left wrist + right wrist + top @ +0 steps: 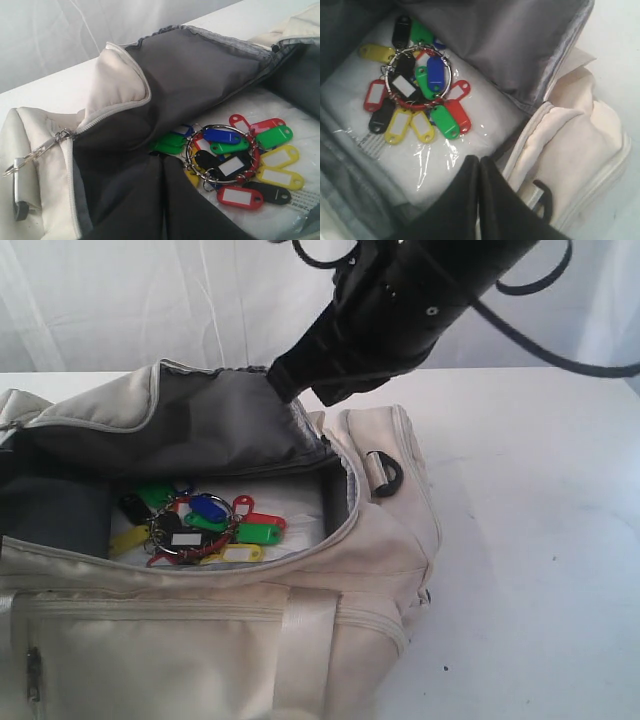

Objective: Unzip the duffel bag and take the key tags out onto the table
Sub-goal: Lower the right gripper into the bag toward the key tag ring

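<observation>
The cream duffel bag [200,640] lies unzipped on the white table [530,540], its grey-lined flap [220,415] standing up at the back. Inside, the key tags [200,525] lie as a bunch of green, yellow, red, blue and black tags on metal rings. My left gripper [162,162] is shut high above the table, well away from the key tags [235,160], with nothing between the fingers. My right gripper [479,161] is shut too, hanging over the bag's end beside the key tags [417,95]. In the exterior view the right gripper [283,382] is at the flap's edge.
The tags rest on a white plastic-wrapped packet [445,155] on the bag's floor. A dark D-ring [385,475] sits on the bag's right end. A metal zipper pull [35,152] hangs at the opening's end. Bare table stretches to the right of the bag.
</observation>
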You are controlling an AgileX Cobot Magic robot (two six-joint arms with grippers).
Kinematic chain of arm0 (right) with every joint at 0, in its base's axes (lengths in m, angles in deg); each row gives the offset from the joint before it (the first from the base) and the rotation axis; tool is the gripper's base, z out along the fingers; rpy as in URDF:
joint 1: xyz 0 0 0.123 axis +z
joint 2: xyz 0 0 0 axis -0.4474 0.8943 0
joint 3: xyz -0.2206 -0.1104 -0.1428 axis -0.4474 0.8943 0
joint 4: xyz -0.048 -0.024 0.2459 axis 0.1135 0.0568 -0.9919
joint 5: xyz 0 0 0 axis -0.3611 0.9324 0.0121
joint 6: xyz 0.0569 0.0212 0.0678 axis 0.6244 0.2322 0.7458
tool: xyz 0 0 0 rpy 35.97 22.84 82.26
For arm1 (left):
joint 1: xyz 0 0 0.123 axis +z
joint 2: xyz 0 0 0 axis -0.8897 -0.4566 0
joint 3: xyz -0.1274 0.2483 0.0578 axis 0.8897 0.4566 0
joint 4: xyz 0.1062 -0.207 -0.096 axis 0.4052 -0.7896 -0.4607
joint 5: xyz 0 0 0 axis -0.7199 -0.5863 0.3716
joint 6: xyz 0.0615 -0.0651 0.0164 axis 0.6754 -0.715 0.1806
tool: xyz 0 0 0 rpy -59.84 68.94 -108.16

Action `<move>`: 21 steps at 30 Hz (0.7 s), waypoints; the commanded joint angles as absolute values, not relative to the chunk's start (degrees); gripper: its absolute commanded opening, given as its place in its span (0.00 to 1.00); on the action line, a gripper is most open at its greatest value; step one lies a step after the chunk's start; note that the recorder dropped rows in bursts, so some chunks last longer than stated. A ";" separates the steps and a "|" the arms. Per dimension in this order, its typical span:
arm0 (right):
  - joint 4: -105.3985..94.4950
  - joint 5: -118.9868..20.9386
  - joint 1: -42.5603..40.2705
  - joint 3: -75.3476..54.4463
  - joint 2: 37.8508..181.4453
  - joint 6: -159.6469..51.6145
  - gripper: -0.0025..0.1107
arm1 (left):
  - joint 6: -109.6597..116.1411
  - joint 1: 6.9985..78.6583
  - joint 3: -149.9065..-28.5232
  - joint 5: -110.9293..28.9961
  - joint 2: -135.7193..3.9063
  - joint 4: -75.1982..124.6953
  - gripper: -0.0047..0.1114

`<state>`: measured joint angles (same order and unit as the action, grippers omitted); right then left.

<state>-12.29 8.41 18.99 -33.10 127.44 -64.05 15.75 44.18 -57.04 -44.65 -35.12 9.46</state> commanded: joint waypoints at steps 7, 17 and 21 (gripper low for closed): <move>-34.47 4.77 18.06 -36.36 141.97 -80.80 0.02 | 11.09 44.39 -56.99 -43.83 -34.76 8.51 0.04; -36.59 -0.19 18.51 -36.36 148.60 -83.50 0.28 | 10.97 44.39 -56.99 -44.22 -34.76 8.51 0.04; -36.36 -7.23 20.45 -36.36 149.41 -84.30 0.51 | 10.97 44.39 -56.99 -44.35 -34.76 8.51 0.04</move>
